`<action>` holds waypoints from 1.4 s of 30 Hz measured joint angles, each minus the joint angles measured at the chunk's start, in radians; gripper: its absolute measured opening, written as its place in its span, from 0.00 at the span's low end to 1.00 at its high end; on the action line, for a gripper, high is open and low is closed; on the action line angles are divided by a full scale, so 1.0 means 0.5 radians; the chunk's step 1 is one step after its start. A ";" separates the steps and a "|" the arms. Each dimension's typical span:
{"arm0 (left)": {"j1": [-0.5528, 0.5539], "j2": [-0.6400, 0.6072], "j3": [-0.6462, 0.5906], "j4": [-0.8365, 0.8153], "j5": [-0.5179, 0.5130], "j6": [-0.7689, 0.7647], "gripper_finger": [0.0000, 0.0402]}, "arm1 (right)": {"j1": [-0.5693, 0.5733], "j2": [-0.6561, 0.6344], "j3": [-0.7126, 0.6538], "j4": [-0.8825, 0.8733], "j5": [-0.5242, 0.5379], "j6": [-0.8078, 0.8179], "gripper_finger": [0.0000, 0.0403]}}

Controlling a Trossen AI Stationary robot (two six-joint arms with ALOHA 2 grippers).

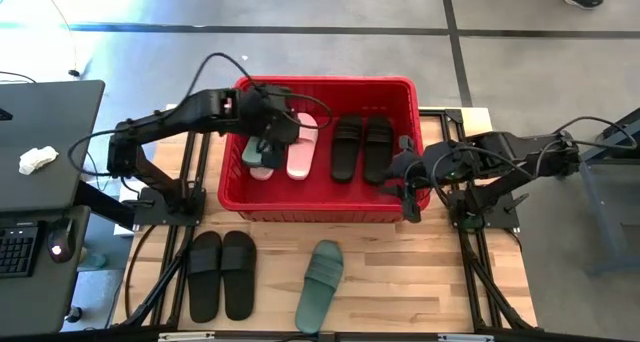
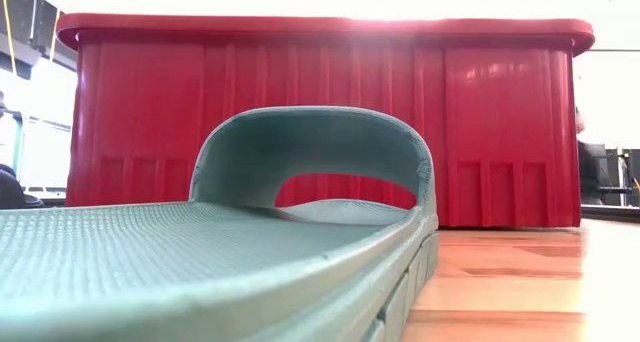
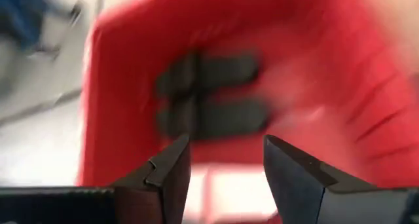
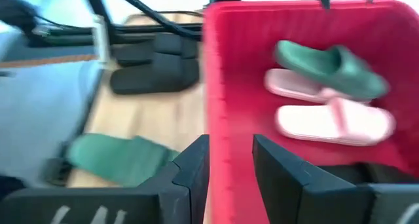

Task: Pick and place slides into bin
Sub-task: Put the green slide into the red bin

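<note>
The red bin (image 1: 320,207) stands at the table's far middle. In it lie a black pair (image 1: 362,147), a pale pink pair (image 1: 303,154) and a sage-green slide (image 1: 258,160), which rests partly on a pink one (image 4: 294,86). On the table near the front lie another black pair (image 1: 222,274) and a second green slide (image 1: 320,282), which fills the low view (image 2: 300,182). My left gripper (image 1: 278,132) is open and empty over the bin's left part. My right gripper (image 1: 411,197) is open and empty at the bin's right near corner, by the rim (image 4: 216,119).
A dark desk (image 1: 45,132) to the left of the table holds a keyboard, a mouse and a crumpled white cloth (image 1: 38,160). The arms' bases stand on black frames at the table's left and right sides. Bare wood lies to the right of the green slide.
</note>
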 joint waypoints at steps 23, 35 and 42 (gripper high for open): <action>-1.067 0.002 0.429 -0.091 -0.374 -0.402 0.43 | 0.782 0.320 0.000 0.173 0.553 0.314 0.27; -1.120 0.011 0.427 -0.620 -0.542 -0.509 0.43 | 0.929 1.024 0.000 0.235 0.916 0.908 0.27; -1.120 0.011 0.427 -0.806 -0.498 -0.515 0.43 | 0.919 1.358 0.120 0.423 0.723 1.346 0.27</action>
